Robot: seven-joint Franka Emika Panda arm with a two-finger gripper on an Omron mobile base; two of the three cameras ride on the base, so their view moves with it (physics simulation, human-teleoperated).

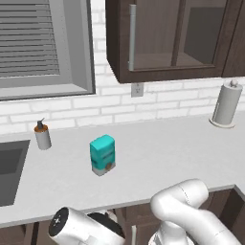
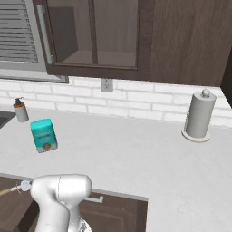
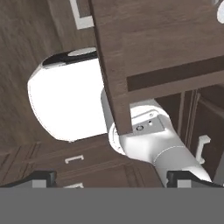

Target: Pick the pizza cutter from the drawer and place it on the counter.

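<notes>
The pizza cutter (image 2: 19, 187) lies at the lower left of the right base view, just below the counter's front edge. Its whitish wheel points right and its tan handle runs left. It rests in the pulled-out dark brown drawer (image 2: 11, 207). In the hand view my gripper (image 3: 116, 179) is open, with its dark fingertips (image 3: 43, 177) far apart and nothing between them. There the drawer (image 3: 166, 39) is a wooden box in the upper right, above the gripper and well apart from it. The light grey counter (image 1: 158, 153) spreads above the cabinets and continues across the counter (image 2: 136, 158) in the right base view.
A teal carton (image 1: 102, 154) stands mid-counter, with a grey soap dispenser (image 1: 42, 135) beside the dark sink (image 1: 9, 167) at the left. A paper towel roll (image 1: 227, 104) stands at the back right. A glass-fronted cabinet (image 1: 167, 38) hangs overhead. Closed lower drawer fronts (image 3: 74, 159) lie ahead of the hand.
</notes>
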